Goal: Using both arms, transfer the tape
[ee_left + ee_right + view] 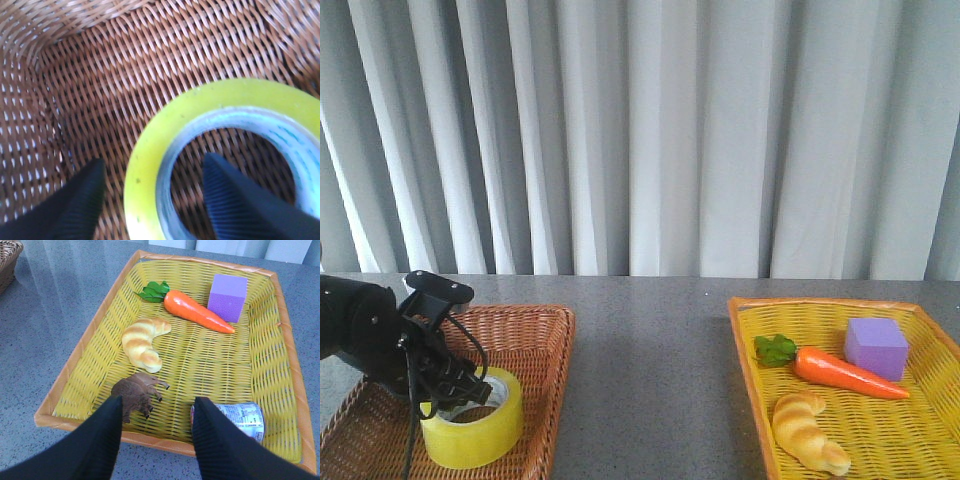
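Grey curtains back a grey table (650, 350). In the brown basket (535, 340), the left gripper (152, 200) straddles the tape (472, 430) wall, jaws spread, nothing clamped now, apparently having just let go. The right gripper (155, 440) hangs open, empty, above the yellow basket (75, 360).

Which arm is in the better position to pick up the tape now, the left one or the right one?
The left. Its gripper is open at the tape in the brown basket, one finger inside the core, one outside the wall. The right gripper hovers open over the yellow basket, far away.
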{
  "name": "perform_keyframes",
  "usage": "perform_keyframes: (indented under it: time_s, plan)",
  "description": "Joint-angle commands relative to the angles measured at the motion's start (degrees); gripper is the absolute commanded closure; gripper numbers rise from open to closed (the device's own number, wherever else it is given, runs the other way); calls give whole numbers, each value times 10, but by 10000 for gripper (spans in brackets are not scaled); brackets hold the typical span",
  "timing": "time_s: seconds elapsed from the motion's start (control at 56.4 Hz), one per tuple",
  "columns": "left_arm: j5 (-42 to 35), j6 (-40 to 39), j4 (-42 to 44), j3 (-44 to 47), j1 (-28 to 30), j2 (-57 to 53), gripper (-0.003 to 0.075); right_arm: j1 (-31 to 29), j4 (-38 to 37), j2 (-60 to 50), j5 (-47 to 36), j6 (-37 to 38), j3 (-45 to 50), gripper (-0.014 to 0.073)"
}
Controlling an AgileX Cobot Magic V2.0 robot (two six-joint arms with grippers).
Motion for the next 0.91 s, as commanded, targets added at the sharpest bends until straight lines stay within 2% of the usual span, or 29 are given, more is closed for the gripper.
perform_keyframes:
  time_s: [0.0, 0.248, 0.408, 0.887]
  plan:
    - [5, 6, -3, -15, 2, -61, 213, -4, -19, 1, -32, -1, -14, 267]
    - [45, 9, -8, -15, 2, -181, 213, -4, -19, 1, -32, -1, -14, 267]
    - [103, 10, -10, -7, 2, -264, 213, -4, -19, 1, -32, -1, -14, 267]
    - [51, 15, -49, 273, 2, -588, 213, -4, -19, 1, -33, 0, -14, 267]
